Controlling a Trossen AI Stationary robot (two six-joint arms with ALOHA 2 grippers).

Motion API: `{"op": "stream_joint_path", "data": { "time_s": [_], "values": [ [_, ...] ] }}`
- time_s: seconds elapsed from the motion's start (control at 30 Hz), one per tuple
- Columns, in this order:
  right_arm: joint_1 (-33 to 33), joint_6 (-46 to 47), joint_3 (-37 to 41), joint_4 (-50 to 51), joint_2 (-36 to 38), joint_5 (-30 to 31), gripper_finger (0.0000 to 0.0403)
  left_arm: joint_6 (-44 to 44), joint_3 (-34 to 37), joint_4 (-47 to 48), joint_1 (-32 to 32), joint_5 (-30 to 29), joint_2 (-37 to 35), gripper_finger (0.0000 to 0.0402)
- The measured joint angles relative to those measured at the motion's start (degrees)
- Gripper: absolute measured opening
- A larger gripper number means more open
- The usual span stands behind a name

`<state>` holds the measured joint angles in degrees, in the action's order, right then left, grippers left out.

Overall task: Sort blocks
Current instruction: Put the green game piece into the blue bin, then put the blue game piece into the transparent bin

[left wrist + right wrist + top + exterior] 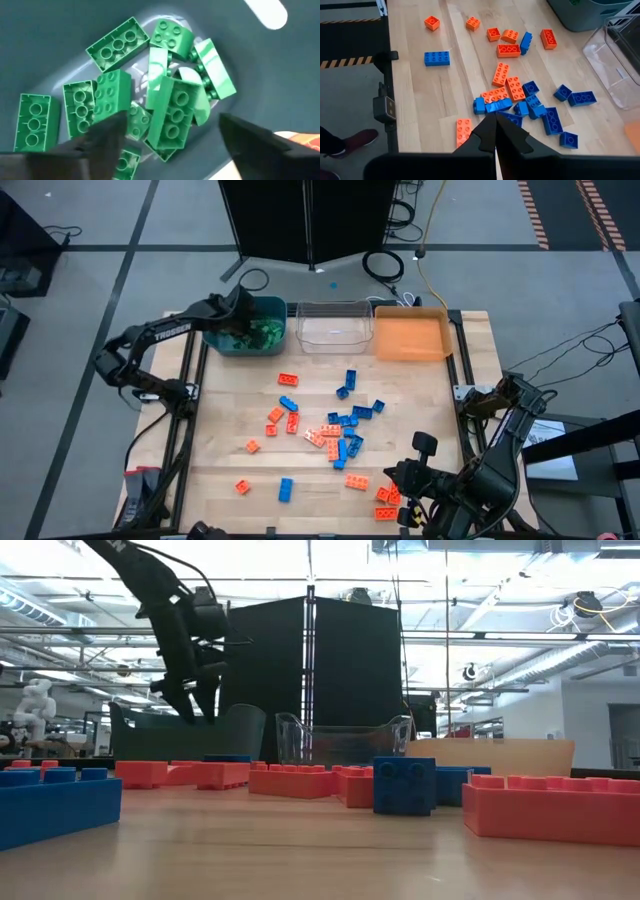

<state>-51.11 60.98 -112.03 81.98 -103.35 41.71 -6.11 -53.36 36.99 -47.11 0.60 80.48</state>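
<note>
Green blocks (172, 115) lie piled in the teal bin (262, 306), which stands at the table's far left. My left gripper (170, 147) hangs open over this pile, pointing down into the bin (240, 730), and holds nothing; it also shows in the low view (193, 705). Orange-red blocks (289, 379) and blue blocks (350, 380) lie scattered flat on the wooden table (230, 430). My right gripper (496, 131) is shut and empty, hovering near the table's near right corner (400, 476), with the blue and orange-red cluster (520, 100) ahead of it.
A clear bin (333, 325) and an orange bin (410, 335) stand right of the teal one along the far edge. Loose blocks (285, 488) lie near the near edge. In the low view, blue (405, 783) and orange-red blocks (550, 805) lie close by. A person's shoe (350, 140) shows on the floor.
</note>
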Motion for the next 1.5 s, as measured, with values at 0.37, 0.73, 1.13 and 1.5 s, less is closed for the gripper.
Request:
{"op": "stream_joint_path", "data": {
  "time_s": [0.37,0.73,1.13,1.5],
  "values": [
    [-1.3,0.3,0.0,-0.3,0.0,-1.4,0.0001,-4.1,-2.4,1.7,0.9,13.0,-5.6,0.0372],
    [-3.9,4.5,0.0,0.8,0.0,-1.3,0.0001,-11.5,-6.9,-20.2,21.3,15.8,-17.3,0.0354],
    [-8.1,18.4,3.8,5.3,0.0,-3.1,0.0,-7.7,-6.8,-26.0,44.4,7.9,-2.8,0.0354],
    [-11.1,27.5,11.4,-0.8,0.0,-3.1,0.0,-7.0,-6.8,-12.9,67.7,8.2,1.4,0.0354]
  ]
}}
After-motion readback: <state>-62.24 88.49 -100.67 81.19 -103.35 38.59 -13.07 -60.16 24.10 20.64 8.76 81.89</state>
